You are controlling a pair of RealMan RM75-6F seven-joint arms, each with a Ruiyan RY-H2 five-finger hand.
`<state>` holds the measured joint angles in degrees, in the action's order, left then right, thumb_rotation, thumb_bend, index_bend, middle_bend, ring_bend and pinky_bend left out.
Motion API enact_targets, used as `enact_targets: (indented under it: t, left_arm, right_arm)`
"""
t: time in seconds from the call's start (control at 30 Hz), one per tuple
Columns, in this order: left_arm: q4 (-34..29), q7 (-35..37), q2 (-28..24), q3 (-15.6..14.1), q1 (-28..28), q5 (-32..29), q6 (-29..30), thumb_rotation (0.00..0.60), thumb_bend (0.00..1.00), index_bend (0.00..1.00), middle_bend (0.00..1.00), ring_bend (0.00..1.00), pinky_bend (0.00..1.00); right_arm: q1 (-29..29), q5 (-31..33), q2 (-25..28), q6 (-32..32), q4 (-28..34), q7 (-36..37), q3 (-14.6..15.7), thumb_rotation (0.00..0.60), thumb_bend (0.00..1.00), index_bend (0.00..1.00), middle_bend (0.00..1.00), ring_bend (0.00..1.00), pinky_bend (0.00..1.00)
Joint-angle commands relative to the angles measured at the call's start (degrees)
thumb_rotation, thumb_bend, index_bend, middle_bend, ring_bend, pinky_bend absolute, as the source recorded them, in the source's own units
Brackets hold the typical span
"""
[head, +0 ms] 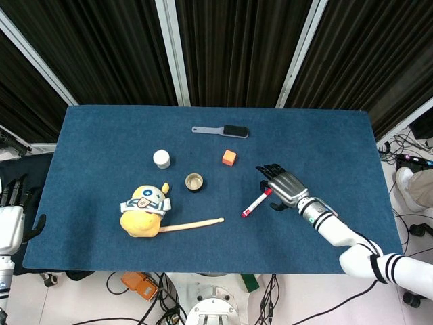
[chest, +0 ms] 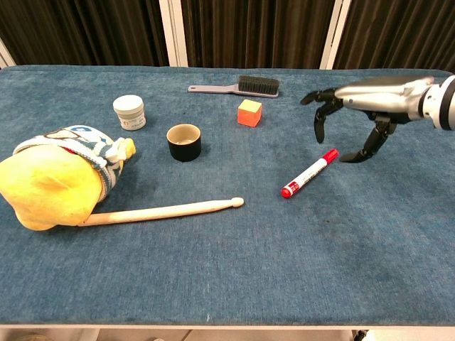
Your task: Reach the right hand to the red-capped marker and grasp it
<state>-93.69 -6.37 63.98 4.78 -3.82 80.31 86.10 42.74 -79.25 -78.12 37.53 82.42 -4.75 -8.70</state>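
Right robot hand hovers just above the capped end of the red-capped marker, fingers spread and curled downward, holding nothing. Marker lies flat and diagonal on the blue tabletop, right of the drumstick. Left robot hand off the tabletop edge, fingers apart, empty.

The left robot hand is cut off by the head view's left edge. In the chest view, the plush toy hides the drumstick's handle end.
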Motion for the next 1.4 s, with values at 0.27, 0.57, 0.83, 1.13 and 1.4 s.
enact_targets:
  t: [0.27, 0.57, 0.83, 1.13, 1.4]
  left_arm:
    - [-0.04, -0.21, 0.08, 0.32, 0.06, -0.67, 0.09, 0.6, 0.34, 0.21, 0.0, 0.0, 0.17]
    - [-0.11, -0.01, -0.03, 0.51, -0.01, -0.95, -0.06, 0.6, 0.34, 0.21, 0.0, 0.0, 0.17]
    - [-0.19, 0.15, -0.1, 0.56, 0.0, -1.04, -0.07, 0.6, 0.34, 0.21, 0.0, 0.0, 0.17]
    - [-0.26, 0.44, -0.08, 0.52, 0.02, -1.13, -0.18, 0.6, 0.34, 0.21, 0.0, 0.0, 0.17]
    - [-0.47, 0.51, -0.11, 0.57, 0.03, -1.19, -0.16, 0.6, 0.34, 0.21, 0.0, 0.0, 0.17]
  right_arm:
    - [2.62, 1.44, -5.3, -1.95, -6.27, 1.64, 1.38, 0.6, 0.4, 0.54, 0.03, 0.05, 0.1]
    - [4.57, 1.41, -7.95, -2.22, -9.11, 2.46, 1.79, 0.6, 0.4, 0.58, 0.03, 0.05, 0.1]
    - [5.77, 2.3, -9.5, -2.97, -10.77, 2.25, 2.38, 0.6, 0.4, 0.58, 0.03, 0.05, 0.1]
    - [6.71, 2.88, -9.95, -3.42, -11.4, 2.64, 2.74, 0.6, 0.48, 0.6, 0.03, 0.05, 0.1]
    - [6.64, 2.65, -8.4, -0.9, -9.4, 4.31, 1.74, 0.6, 0.61, 0.64, 0.03, 0.06, 0.1]
